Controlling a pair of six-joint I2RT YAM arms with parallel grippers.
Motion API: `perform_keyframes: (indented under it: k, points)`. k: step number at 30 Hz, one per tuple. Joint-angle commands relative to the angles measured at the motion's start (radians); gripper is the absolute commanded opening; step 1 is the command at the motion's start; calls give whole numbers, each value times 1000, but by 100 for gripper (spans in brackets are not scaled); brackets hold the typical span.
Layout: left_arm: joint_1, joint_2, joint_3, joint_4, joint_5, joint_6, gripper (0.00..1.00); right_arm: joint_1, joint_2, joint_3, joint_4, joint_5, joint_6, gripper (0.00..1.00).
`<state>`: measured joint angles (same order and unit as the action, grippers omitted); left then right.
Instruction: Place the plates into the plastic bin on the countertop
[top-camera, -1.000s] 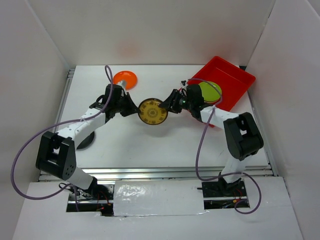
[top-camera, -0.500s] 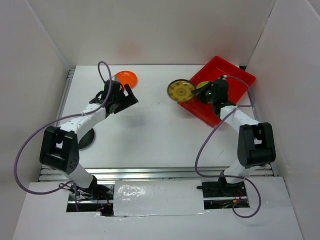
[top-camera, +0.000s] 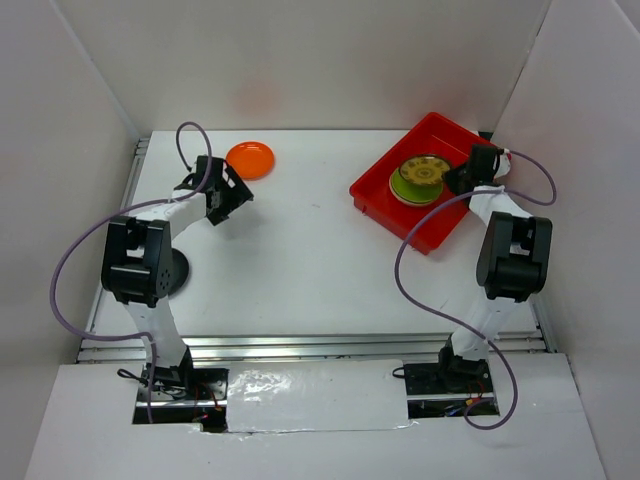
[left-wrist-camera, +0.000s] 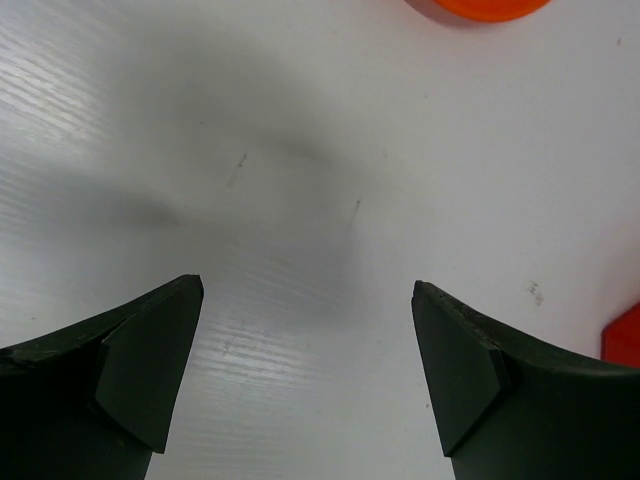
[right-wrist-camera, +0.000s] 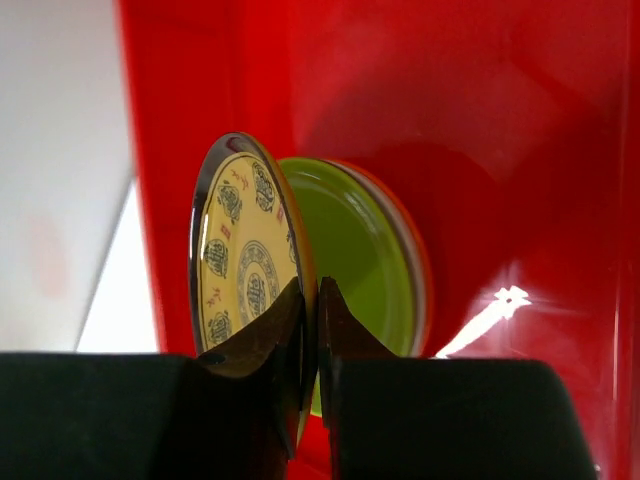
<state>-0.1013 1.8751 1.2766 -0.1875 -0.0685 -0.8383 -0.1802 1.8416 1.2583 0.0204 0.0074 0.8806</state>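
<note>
The red plastic bin (top-camera: 447, 150) stands at the back right of the countertop (top-camera: 300, 260). In it lies a lime green plate (top-camera: 404, 189) (right-wrist-camera: 355, 250). My right gripper (top-camera: 459, 179) (right-wrist-camera: 310, 312) is shut on the near rim of a yellow-gold patterned plate (top-camera: 427, 171) (right-wrist-camera: 238, 255), holding it just over the green one. An orange plate (top-camera: 251, 158) (left-wrist-camera: 480, 8) lies at the back left. My left gripper (top-camera: 233, 201) (left-wrist-camera: 305, 290) hangs open over bare white surface a little in front of the orange plate, with nothing between its fingers.
White walls enclose the countertop on three sides, and a metal rail (top-camera: 310, 347) runs along the front. A dark round thing (top-camera: 178, 270) lies partly under the left arm. A sliver of red (left-wrist-camera: 625, 335) shows at the right edge of the left wrist view.
The left gripper let go of the patterned plate at the table's middle, opened and drew back to the left. The right gripper carried that plate rightward into the bin, over the green plate.
</note>
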Motion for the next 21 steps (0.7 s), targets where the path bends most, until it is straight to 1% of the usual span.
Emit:
perform_keyframes:
  k: [1, 2, 3, 4, 5, 6, 8, 9, 13, 14, 15, 16, 17, 18, 19, 20, 21]
  points:
    - [-17, -22, 12, 57, 33, 22, 99, -5, 16, 76, -31, -35, -22, 12]
    - [-11, -24, 4, 66, 44, 22, 99, -7, 4, 72, -25, -43, -23, 15]
    - [-8, -24, 1, 68, 52, 24, 99, -7, -4, 56, -25, -43, -23, 32]
    - [-6, -25, 1, 68, 55, 25, 99, -5, -11, 52, 8, -50, -22, 47]
    - [-5, -27, 3, 65, 55, 30, 99, -7, -22, 53, 6, -53, -23, 58]
    - [-5, -27, 9, 59, 55, 33, 99, -8, -28, 68, -8, -53, -23, 81]
    - [-3, -33, 12, 51, 52, 38, 99, -8, -66, 78, -60, -40, -29, 97]
    - [-3, -34, 12, 48, 44, 38, 99, -7, -88, 66, -86, -31, -28, 100]
    - [11, -31, 23, 25, 13, 10, 99, 7, -247, -16, -157, 64, -23, 100]
    - [15, -24, 24, 28, 16, 4, 99, 11, -319, -61, -169, 103, -22, 100]
    - [21, -8, 30, 39, 33, -2, 99, 15, -355, -88, -194, 109, -16, 100]
    - [37, 4, 35, 57, 35, -21, 99, 28, -442, -164, -188, 105, -17, 100]
    - [46, 16, 47, 69, 36, -30, 99, 39, -487, -207, -172, 74, -17, 100]
    - [66, 48, 53, 121, 53, -48, 99, 62, -586, -259, -119, 48, -25, 100]
    - [78, 64, 58, 152, 59, -59, 99, 70, -632, -366, -78, 4, -29, 100]
    - [86, 84, 61, 178, 76, -67, 99, 74, -681, -416, 19, -138, -32, 100]
    - [95, 116, 60, 247, 91, -80, 99, 80, -717, -471, 73, -220, -32, 100]
